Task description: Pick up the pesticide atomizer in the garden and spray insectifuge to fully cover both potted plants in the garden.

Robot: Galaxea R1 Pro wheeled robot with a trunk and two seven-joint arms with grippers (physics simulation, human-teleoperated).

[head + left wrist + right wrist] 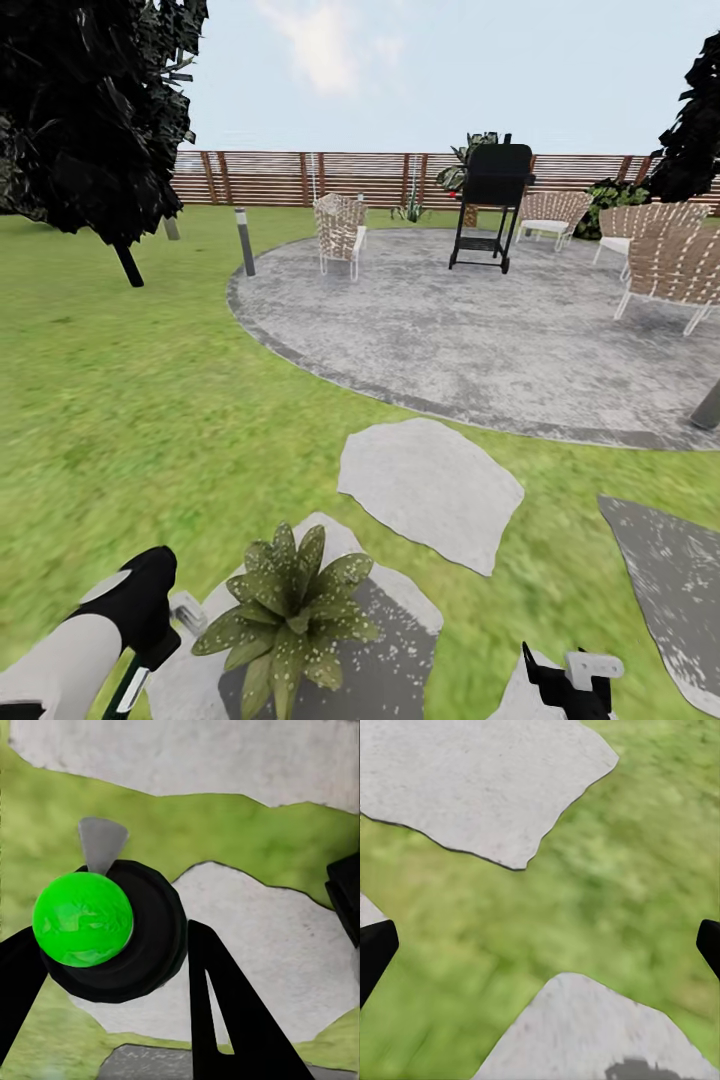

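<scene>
One potted plant (285, 612), a low rosette of broad pointed green leaves, sits on a stepping stone (400, 610) close in front of me. Fine whitish insectifuge specks (300, 650) dot its leaves and the darkened stone around it. My left gripper (112, 934) is shut on the pesticide atomizer (112, 934), whose bright green cap, black round body and grey nozzle tip (101, 844) show between the black fingers (225, 1020). In the head view the atomizer nozzle (188, 612) sits just left of the plant. My right gripper (570, 682) is open above grass, its fingers (373, 952) spread wide.
The garden lawn (120, 420) surrounds more stepping stones (430, 490) and a dark slab (670, 580) at the right. Beyond lies a round paved patio (450, 330) with wicker chairs (340, 232), a black grill (492, 200), a bollard (244, 240), a dark tree (90, 100) and the slatted fence (280, 178).
</scene>
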